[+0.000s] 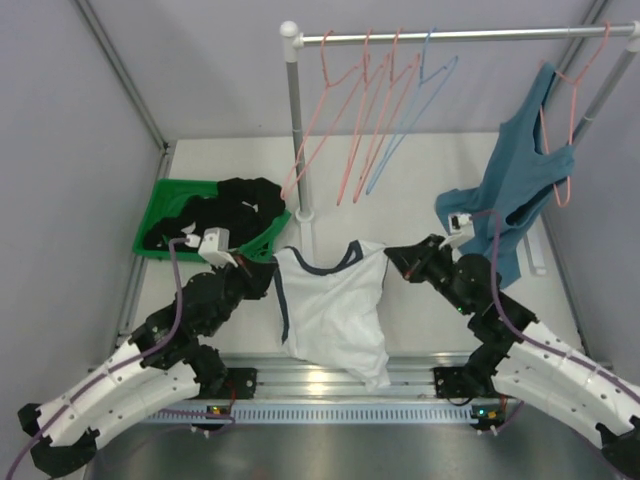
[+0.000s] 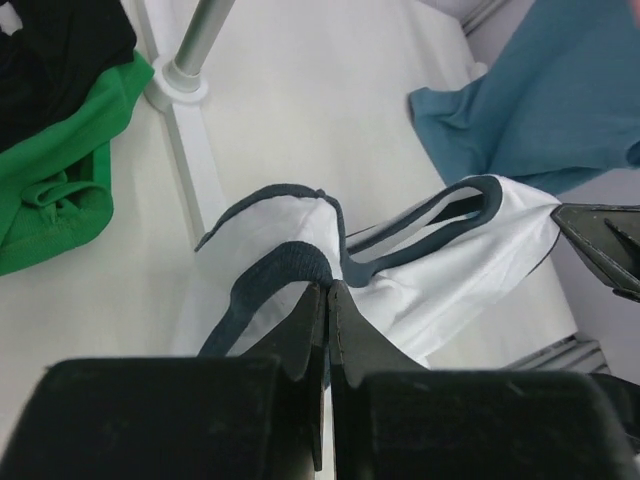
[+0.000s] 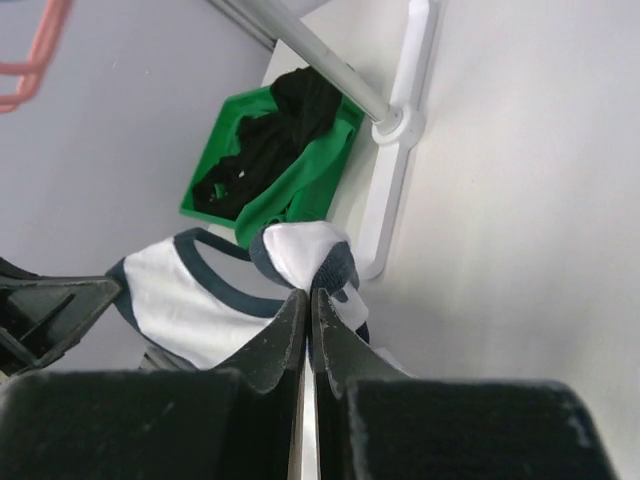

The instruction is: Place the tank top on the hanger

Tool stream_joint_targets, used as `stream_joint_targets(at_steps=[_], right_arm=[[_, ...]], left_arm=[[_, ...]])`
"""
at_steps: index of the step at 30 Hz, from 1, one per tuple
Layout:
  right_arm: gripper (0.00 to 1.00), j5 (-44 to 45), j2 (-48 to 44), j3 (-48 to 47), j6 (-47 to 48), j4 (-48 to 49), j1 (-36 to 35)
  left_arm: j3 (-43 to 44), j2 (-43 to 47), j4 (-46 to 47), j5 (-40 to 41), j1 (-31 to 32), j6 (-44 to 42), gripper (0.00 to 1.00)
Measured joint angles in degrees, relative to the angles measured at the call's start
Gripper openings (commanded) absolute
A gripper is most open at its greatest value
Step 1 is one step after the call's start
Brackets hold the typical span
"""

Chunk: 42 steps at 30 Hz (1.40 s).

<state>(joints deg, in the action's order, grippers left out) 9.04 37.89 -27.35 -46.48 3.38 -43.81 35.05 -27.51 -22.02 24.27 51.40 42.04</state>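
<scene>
The white tank top (image 1: 335, 315) with navy trim hangs stretched between both arms above the table's near middle. My left gripper (image 1: 262, 270) is shut on its left shoulder strap; its fingertips (image 2: 327, 288) pinch the navy trim of the tank top (image 2: 440, 270). My right gripper (image 1: 392, 252) is shut on the right strap, and the tank top (image 3: 190, 295) bunches at its tips (image 3: 309, 293). The light-blue hanger (image 1: 412, 110) hangs on the rail (image 1: 460, 35) at the back, among pink ones.
Several pink hangers (image 1: 345, 110) hang left of the blue one. A teal tank top (image 1: 515, 185) hangs on a pink hanger at the right. A green bin (image 1: 165, 215) with black garments (image 1: 240, 205) stands at the left. The rack's post (image 1: 294, 130) rises behind the shirt.
</scene>
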Motion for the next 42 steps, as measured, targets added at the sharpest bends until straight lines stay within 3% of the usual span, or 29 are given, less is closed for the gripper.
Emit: stream_joint_targets(at_steps=[7, 16, 32, 42], right_arm=[[0.00, 3.43, -8.07, -12.48, 2.64, -17.81, -0.02], [0.00, 4.20, -4.42, -35.34, 7.87, -31.61, -0.02], [0.00, 3.39, 14.75, -71.17, 17.31, -41.31, -0.04], [0.00, 3.56, 19.76, -84.96, 21.35, -43.80, -0.04]], left_arm=[[14.08, 0.13, -2.99, -3.28, 0.00, -2.56, 0.00], [31.17, -7.30, -3.80, -7.76, 0.00, -7.45, 0.00], [63.25, -24.83, -5.42, -12.11, 0.00, -15.54, 0.00], [70.77, -29.99, -5.57, -13.57, 0.00, -17.18, 0.00]])
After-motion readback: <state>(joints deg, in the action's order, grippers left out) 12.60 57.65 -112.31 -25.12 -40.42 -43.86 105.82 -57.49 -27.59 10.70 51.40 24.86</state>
